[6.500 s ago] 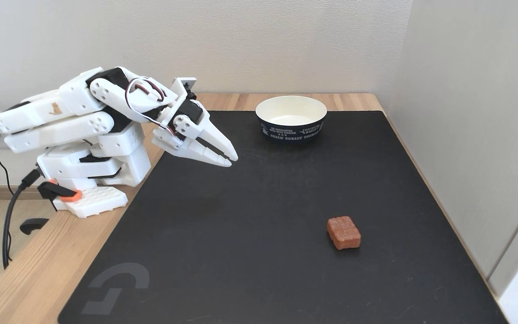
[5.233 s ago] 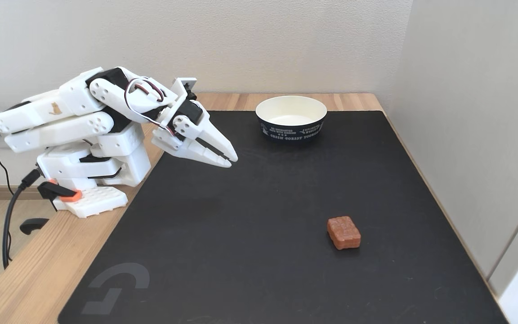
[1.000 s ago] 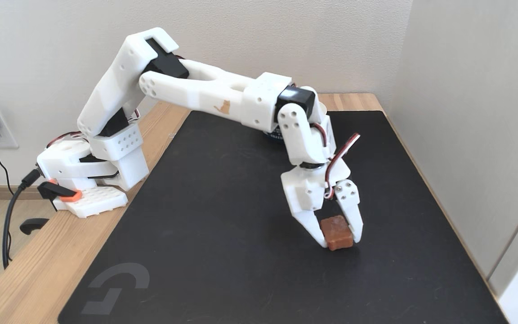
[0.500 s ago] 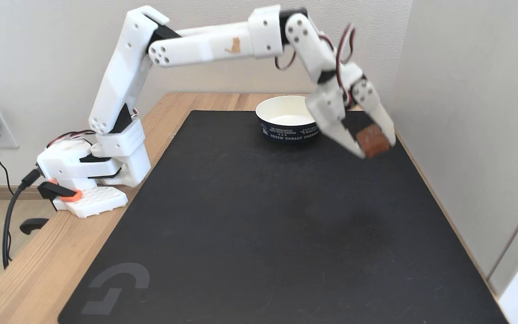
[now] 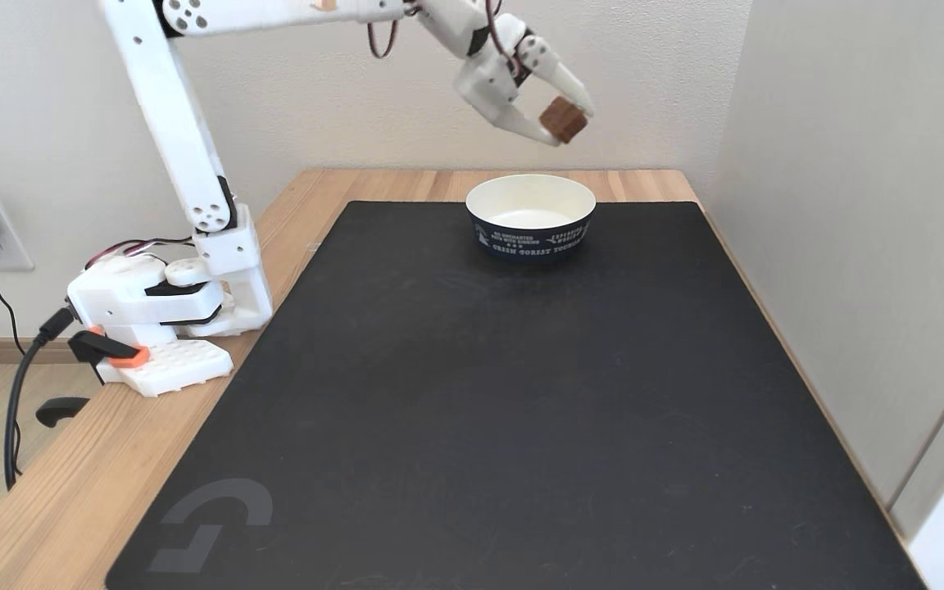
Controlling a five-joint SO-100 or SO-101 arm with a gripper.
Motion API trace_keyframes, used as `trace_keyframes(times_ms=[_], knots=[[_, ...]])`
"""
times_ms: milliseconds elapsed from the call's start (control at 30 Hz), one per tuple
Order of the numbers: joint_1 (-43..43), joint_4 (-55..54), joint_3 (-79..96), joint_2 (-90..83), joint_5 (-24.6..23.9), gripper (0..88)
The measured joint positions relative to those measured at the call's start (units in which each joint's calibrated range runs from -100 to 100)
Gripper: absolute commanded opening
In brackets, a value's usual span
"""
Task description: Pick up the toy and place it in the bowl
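Gripper (image 5: 564, 124) in the fixed view hangs high above the tabletop's far edge, closed on the toy (image 5: 563, 120), roughly over the bowl (image 5: 531, 215), which sits on the mat (image 5: 521, 393) near that edge. I judge this the carry step; next it should lower over the bowl's middle and let go.

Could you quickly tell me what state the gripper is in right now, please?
Gripper: closed on the toy, held in the air above the bowl.
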Motion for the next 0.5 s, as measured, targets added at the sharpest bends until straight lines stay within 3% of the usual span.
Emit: trace_keyframes(times_ms=[233, 367, 500], knots=[[-5.9, -15.2, 25.8, -7.0, -3.6, 3.1], [-6.3, -19.8, 34.9, -8.9, -6.3, 21.5], [-5.8, -19.8, 36.7, -9.5, -7.4, 24.1]])
